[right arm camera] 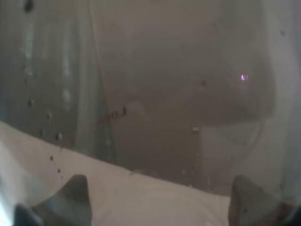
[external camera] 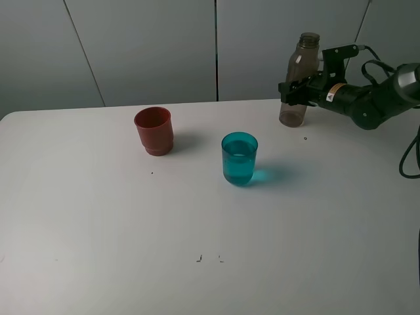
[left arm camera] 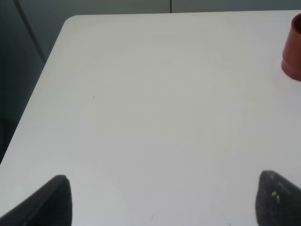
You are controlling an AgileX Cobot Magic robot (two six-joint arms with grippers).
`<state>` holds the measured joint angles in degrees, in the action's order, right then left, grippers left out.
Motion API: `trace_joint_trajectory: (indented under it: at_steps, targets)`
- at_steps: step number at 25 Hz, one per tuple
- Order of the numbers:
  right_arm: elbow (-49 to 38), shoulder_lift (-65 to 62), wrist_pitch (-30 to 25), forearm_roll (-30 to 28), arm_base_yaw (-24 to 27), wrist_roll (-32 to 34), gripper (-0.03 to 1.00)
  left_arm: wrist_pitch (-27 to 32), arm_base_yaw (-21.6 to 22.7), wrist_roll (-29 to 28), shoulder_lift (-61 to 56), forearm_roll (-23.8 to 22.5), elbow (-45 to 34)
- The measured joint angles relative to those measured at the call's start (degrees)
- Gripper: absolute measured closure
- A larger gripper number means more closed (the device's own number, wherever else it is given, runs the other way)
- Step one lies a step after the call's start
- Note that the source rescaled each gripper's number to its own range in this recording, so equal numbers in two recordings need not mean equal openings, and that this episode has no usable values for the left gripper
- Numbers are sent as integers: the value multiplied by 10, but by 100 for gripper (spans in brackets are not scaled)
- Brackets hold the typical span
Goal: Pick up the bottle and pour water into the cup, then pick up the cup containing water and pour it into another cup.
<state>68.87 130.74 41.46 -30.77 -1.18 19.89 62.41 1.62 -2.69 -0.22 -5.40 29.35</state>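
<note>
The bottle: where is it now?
Exterior high view: the bottle is upright at the far right of the table, in the right gripper, behind and right of the teal cup.

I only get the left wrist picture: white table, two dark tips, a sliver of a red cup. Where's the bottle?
Observer: The bottle is upright near the far right side of the table, as the high camera sees it.
Visitor: Is anything holding it?
Observer: Yes, the right arm's jaws are shut around its body.
Visitor: Any other cup?
Observer: A see-through blue cup stands right of the red cup, and it looks partly filled with water.
</note>
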Motion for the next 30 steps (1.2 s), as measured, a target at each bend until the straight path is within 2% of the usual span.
trace_joint_trajectory:
  at_steps: [13,14,15,17,18,20,24,30]
  targets:
    - [0,0,-1,-3,0,3,96,0,0,0,0,0,0]
    - [0,0,-1,-3,0,6,84,0,0,0,0,0,0]
    - [0,0,-1,-3,0,9,64,0,0,0,0,0,0]
    - [0,0,-1,-3,0,18,15,0,0,0,0,0,0]
    - [0,0,-1,-3,0,23,6,0,0,0,0,0,0]
    - [0,0,-1,-8,0,32,-1,0,0,0,0,0,0]
    - [0,-1,-17,-32,0,41,-3,0,0,0,0,0,0]
    - [-27,-25,-56,-35,0,39,-3,0,0,0,0,0,0]
